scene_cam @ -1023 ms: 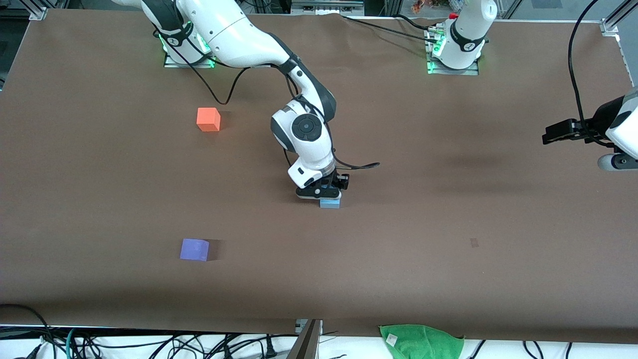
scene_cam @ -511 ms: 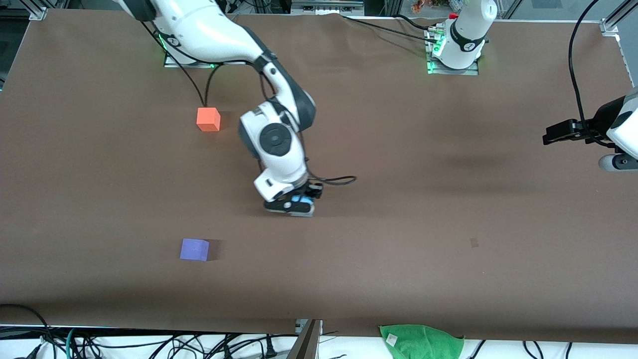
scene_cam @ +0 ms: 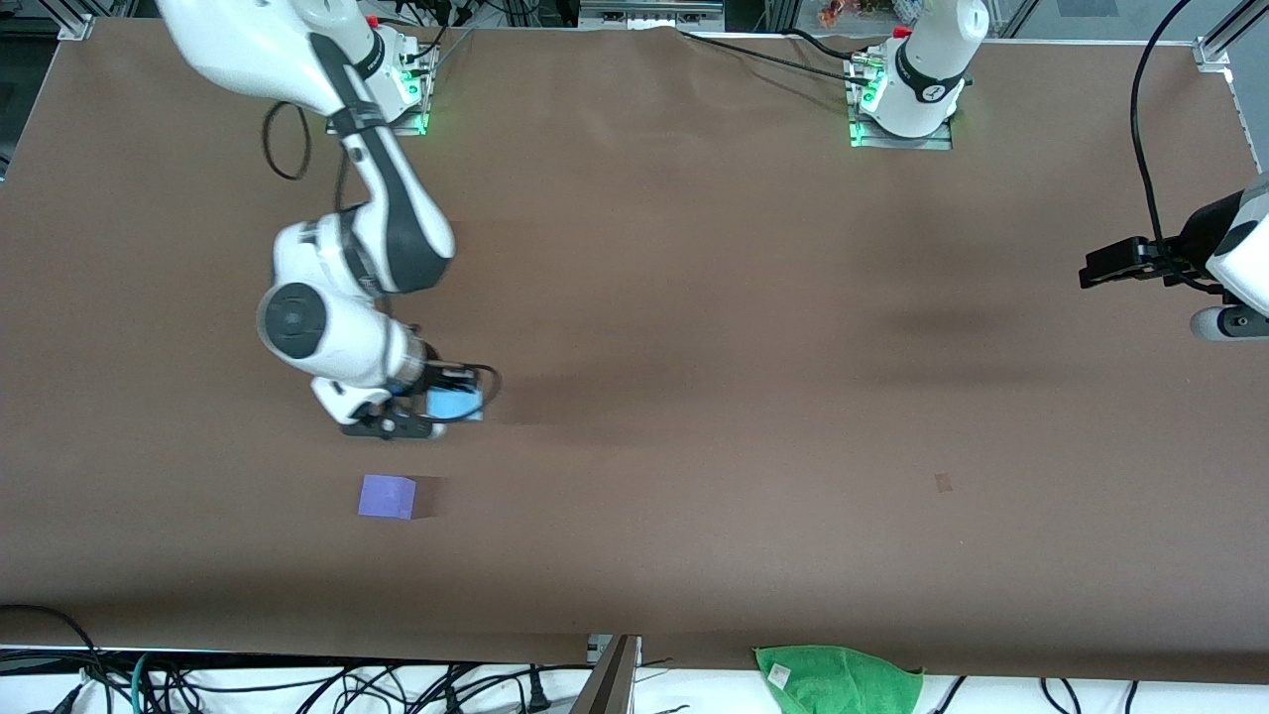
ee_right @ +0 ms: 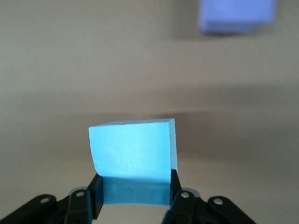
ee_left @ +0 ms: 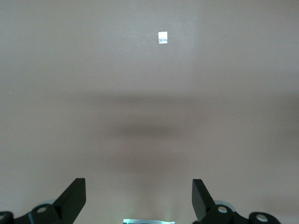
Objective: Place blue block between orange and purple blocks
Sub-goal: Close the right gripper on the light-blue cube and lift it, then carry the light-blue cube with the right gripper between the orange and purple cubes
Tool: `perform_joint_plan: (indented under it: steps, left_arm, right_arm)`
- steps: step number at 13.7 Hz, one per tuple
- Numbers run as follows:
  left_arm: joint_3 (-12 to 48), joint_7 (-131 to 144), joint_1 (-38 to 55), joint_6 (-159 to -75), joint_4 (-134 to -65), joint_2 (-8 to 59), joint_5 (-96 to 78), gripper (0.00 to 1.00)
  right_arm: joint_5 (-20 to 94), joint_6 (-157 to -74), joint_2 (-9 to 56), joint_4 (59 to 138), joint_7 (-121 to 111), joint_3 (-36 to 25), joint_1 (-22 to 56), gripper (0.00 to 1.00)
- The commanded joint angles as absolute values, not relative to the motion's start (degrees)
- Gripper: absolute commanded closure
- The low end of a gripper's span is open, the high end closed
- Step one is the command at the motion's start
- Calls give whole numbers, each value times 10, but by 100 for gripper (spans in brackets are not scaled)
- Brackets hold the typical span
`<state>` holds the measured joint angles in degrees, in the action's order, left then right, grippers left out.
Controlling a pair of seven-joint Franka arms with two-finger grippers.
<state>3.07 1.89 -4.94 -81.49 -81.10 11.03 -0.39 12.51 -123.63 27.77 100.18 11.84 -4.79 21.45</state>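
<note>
Right claw (scene_cam: pixel 433 412) sits left of centre in the front frame, up off the brown desk (scene_cam: pixel 753 327), its fingers pinching the blue block (scene_cam: pixel 454 402) from two sides. In the right wrist view the blue block (ee_right: pixel 133 158) fills the lower middle, clamped between the black fingers (ee_right: pixel 96 198), with a corner of the purple block (ee_right: pixel 236 16) showing at the upper edge of that frame. Purple block (scene_cam: pixel 387 496) rests on the desk in the lower-left part of the front frame, just below the carried block. The orange block cannot be seen in any view; the right arm covers that part of the front frame. Left claw (scene_cam: pixel 1100 268) waits at the right edge of the front frame, over the desk, and its fingers (ee_left: pixel 74 198) stand spread wide with nothing between them. A green cloth (scene_cam: pixel 838 679) lies at the bottom edge.
</note>
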Motion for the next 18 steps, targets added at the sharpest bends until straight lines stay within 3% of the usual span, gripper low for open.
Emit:
perform_joint_plan:
  steps: [1,4,18]
  left_arm:
    - [30,9,-47,-811,-795,118,-4,0]
    - [30,9,-48,-811,-795,119,-5,0]
    - [30,10,-48,-812,-795,119,-5,0]
  right_arm:
    - [135,-1339,194,1179,75,-53,215,79]
    - [135,-1404,182,1241,41,-64,214,79]
    - [187,-1441,220,1244,24,-84,209,68]
